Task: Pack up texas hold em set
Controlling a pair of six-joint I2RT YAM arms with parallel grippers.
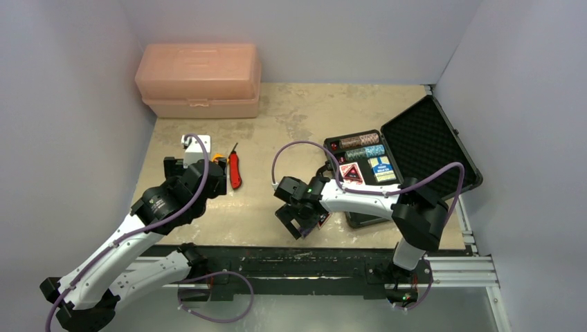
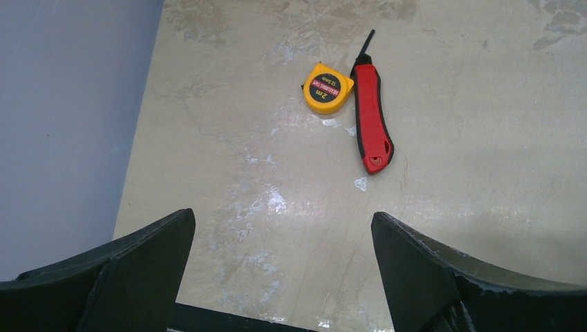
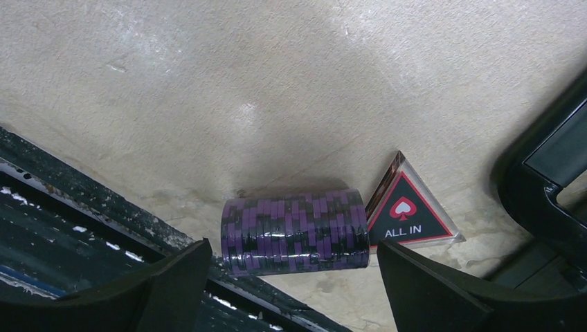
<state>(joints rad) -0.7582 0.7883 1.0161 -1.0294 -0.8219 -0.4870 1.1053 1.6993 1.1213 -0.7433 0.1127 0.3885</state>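
The black case (image 1: 429, 142) lies open at the right, its foam lid tilted back. Its tray holds rows of chips (image 1: 360, 145), a blue card deck (image 1: 381, 168) and a triangular token (image 1: 351, 173). On the table near the front edge lies a stack of purple-and-black chips (image 3: 294, 234) on its side. Touching its right end is a black-red "ALL IN" triangular token (image 3: 408, 220). My right gripper (image 3: 294, 277) (image 1: 299, 223) is open, one finger on each side of the stack's near part, not touching it. Far left, my left gripper (image 2: 284, 277) (image 1: 208, 181) is open over bare table.
A red folding knife (image 2: 370, 114) (image 1: 235, 171) and a yellow tape measure (image 2: 327, 88) lie ahead of the left gripper. A large peach plastic box (image 1: 199, 79) stands at the back left. The table's black front rail (image 3: 83, 221) runs just below the chip stack. The case's edge (image 3: 547, 180) is to its right.
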